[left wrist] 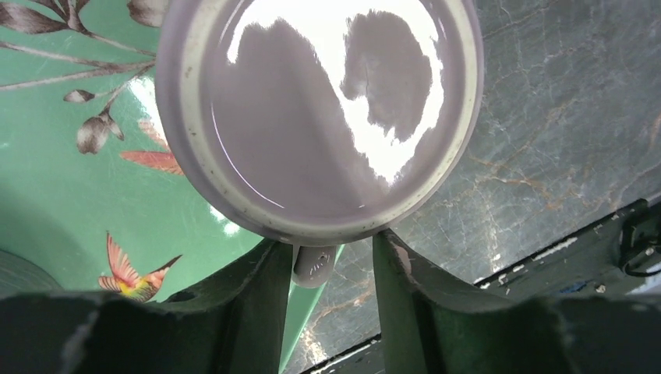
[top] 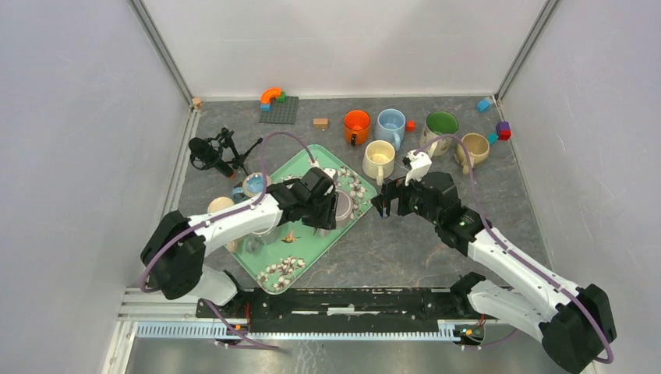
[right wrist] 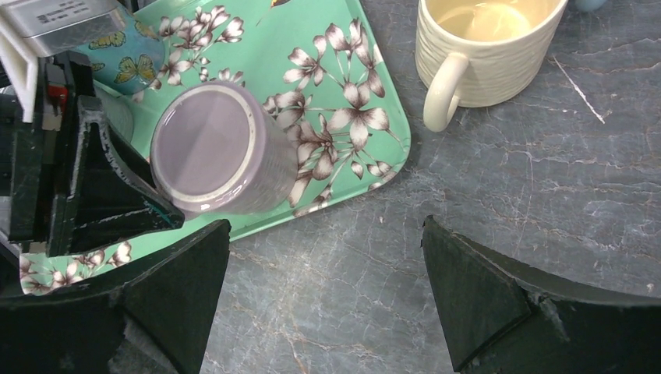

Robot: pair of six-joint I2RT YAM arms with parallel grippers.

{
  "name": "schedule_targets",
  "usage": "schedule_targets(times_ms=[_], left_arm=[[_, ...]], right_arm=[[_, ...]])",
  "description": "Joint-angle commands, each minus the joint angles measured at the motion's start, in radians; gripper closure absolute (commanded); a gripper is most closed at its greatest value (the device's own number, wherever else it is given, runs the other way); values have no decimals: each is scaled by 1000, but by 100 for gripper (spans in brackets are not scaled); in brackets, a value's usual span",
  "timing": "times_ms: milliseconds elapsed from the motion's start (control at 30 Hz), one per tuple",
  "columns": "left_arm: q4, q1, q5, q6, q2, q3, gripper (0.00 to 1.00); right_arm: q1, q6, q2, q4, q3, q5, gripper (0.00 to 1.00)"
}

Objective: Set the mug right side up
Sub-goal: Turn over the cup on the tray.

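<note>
Left tool [left wrist: 323, 261] seemingly astride one mug [left wrist: 312, 117]

I count more than six mugs before me. Five stand upright on the table [top: 405, 249]: an orange mug [top: 356, 125], a blue mug [top: 390, 125], a green mug [top: 440, 127], a tan mug [top: 474, 148] and a cream mug [top: 379, 159]. One lilac mug [right wrist: 204, 148] is upside down. One green floral tray [top: 312, 234]. One black microphone [top: 206, 152]. One grey baseplate [top: 279, 111].

Bright, even overhead light; white glare streaks the glossy base of the mug [left wrist: 319, 117], shadows lie soft on the desk [top: 405, 241].
</note>
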Motion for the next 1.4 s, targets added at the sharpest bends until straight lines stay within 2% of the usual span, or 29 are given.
schedule_targets(times_ms=[0, 467, 767, 1367], left_arm=[[4, -9, -91, 50, 54, 54, 53], [49, -32, -257, 14, 157, 102, 58], [133, -42, -344, -2, 118, 45, 59], [222, -46, -416, 23, 55, -17, 58]], right_arm=[[4, -8, -2, 50, -11, 19, 2], [3, -27, -3, 44, -16, 25, 2], [3, -27, 3, 40, -7, 21, 2], [4, -28, 25, 37, 8, 4, 2]])
